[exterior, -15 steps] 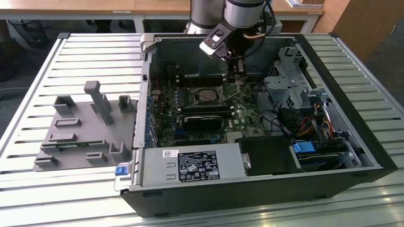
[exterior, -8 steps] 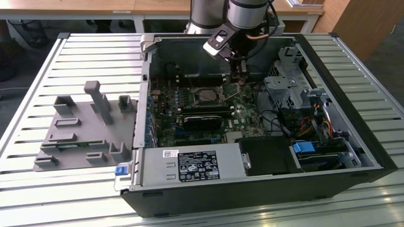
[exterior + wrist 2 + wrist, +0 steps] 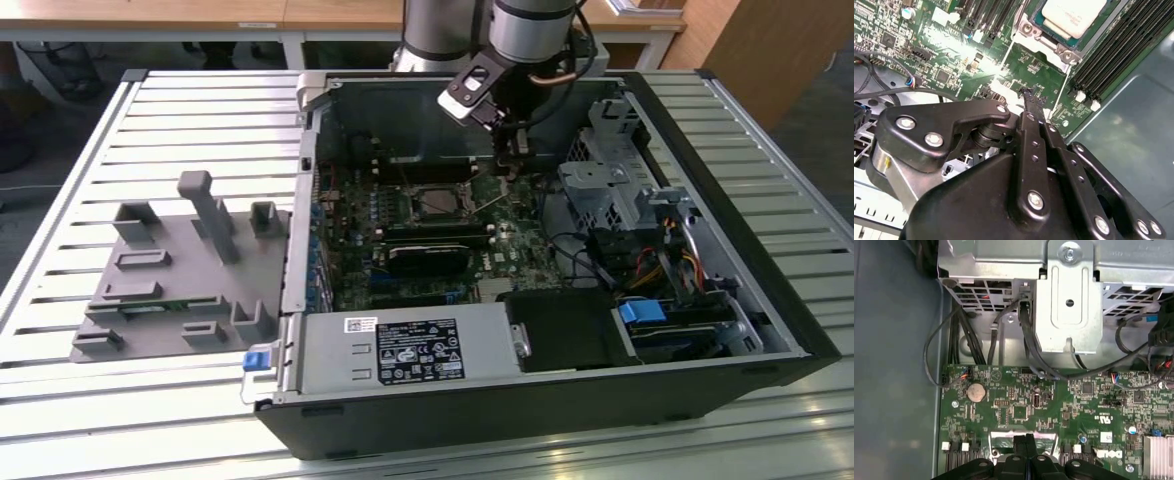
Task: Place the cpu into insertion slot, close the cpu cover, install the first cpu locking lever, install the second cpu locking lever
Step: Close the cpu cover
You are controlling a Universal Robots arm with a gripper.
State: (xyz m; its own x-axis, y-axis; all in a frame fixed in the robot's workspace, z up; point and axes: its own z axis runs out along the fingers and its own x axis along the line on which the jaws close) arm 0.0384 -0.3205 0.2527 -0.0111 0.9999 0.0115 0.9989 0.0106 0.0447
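Note:
The cpu (image 3: 1074,15) shows its pale silvery face inside the insertion slot (image 3: 438,203) on the green board. A silvery frame, the cpu cover (image 3: 1051,49), lies around it. My gripper (image 3: 514,160) hangs over the board just to the exterior view's right of the slot. Its black fingertips are pressed together in both wrist views, gripper (image 3: 1027,92) and gripper (image 3: 1026,439), just above the board beside the slot's metal edge. Nothing shows between them. In the exterior view a thin silvery rod (image 3: 497,203) slants up from the slot's side toward the fingertips.
The open computer case (image 3: 787,330) lies on a slatted table. A metal drive cage (image 3: 1069,305) with dark cables (image 3: 1026,340) stands past the board's edge. Long black memory slots (image 3: 1114,55) flank the socket. A grey fixture block (image 3: 174,270) sits at the exterior view's left.

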